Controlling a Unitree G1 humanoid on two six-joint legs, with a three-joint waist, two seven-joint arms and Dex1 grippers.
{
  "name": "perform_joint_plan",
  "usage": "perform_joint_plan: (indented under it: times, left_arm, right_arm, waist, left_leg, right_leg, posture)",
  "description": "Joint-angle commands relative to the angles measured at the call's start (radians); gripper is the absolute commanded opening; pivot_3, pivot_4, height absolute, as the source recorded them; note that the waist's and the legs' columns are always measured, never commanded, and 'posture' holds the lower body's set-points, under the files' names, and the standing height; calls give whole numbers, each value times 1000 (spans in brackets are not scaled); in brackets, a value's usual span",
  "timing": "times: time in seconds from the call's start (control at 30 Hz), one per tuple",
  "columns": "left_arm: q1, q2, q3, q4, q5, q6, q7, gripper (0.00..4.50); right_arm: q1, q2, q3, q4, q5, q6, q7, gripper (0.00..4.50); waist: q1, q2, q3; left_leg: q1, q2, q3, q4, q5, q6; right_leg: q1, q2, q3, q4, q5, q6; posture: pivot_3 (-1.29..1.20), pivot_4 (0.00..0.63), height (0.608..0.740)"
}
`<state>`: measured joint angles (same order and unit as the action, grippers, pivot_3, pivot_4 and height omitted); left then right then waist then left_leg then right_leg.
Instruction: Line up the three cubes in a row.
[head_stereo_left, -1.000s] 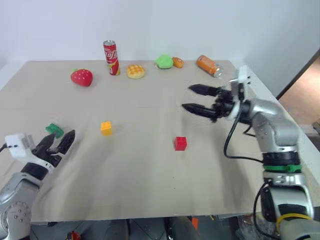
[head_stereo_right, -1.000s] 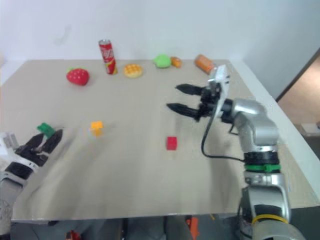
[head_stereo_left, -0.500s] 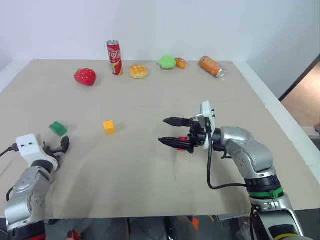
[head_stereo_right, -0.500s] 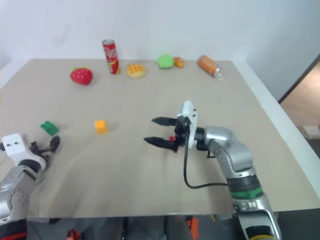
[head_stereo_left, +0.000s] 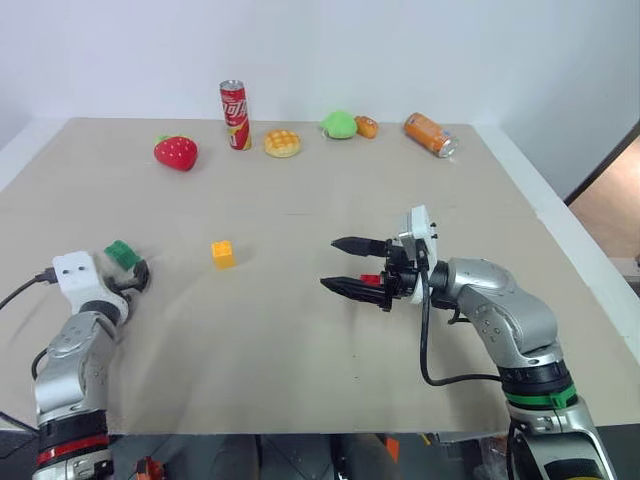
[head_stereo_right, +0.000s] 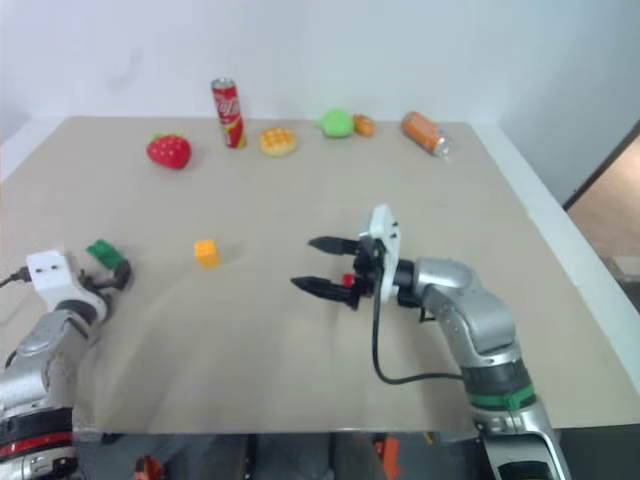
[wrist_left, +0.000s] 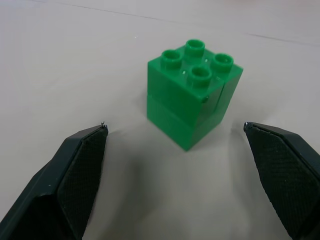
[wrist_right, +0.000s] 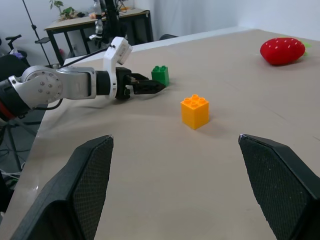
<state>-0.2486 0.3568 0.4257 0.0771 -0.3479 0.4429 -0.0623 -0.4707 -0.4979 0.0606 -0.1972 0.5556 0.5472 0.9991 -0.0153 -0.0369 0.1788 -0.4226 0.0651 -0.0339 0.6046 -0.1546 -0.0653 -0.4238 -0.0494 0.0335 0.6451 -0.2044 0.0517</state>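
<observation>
Left wrist view: green cube (wrist_left: 194, 97) sits just ahead of the left end effector (wrist_left: 185, 165), between its wide-open, empty fingers.
A second ago that end effector sat farther back; the right end effector (head_stereo_left: 345, 265), also spread and empty, has dropped over the red cube (head_stereo_left: 371, 280).

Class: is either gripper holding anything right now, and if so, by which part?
Nothing is held. The left gripper is open before the green cube; the right gripper is open too.

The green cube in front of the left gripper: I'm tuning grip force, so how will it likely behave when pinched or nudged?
The green cube looks like hard moulded plastic, so probably stiff and light. Its flat sides suit the left gripper, whose open fingers flank it. Glossy faces may slip slightly. It is taller than wide, so a high push might tip it; it should not roll.
</observation>
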Motion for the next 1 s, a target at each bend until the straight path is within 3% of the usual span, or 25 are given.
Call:
perform_joint_plan:
  times: [0.03, 0.47, 0.83, 1.0]
  left_arm:
    - [-41, -33, -39, 11, 16, 29, 29, 4500]
    - [-118, -87, -93, -119, 96, 191, 157, 4500]
    - [-134, -53, -44, -22, 145, 166, 215, 4500]
    - [-137, -47, -25, 15, 140, 115, 220, 3093]
  right_arm:
    - [3, -7, -26, -43, 21, -5, -7, 4151]
    - [-4, 0, -8, -3, -6, -32, -5, 4151]
    - [9, -9, -15, 27, -30, -48, -6, 4151]
    - [20, -15, -16, 18, -38, -47, -10, 4184]
  waist:
    - [0, 0, 0]
    - [3, 0, 0]
    - [-12, 0, 0]
    - [-13, 0, 0]
  left_leg:
    - [0, 0, 0, 0, 0, 0]
    - [-1, -1, 0, 0, 1, 0]
    - [0, 0, 0, -1, 1, 0]
    - [0, 0, 0, -1, 1, -1]
  right_leg:
    - [0, 0, 0, 0, 0, 0]
    - [0, 0, 0, -1, 0, 2]
    - [-1, 1, 0, 0, -1, 2]
    - [-1, 1, 0, 0, -1, 2]
  posture:
    - [0, 150, 740]
    - [0, 150, 740]
    - [0, 150, 740]
    - [0, 150, 740]
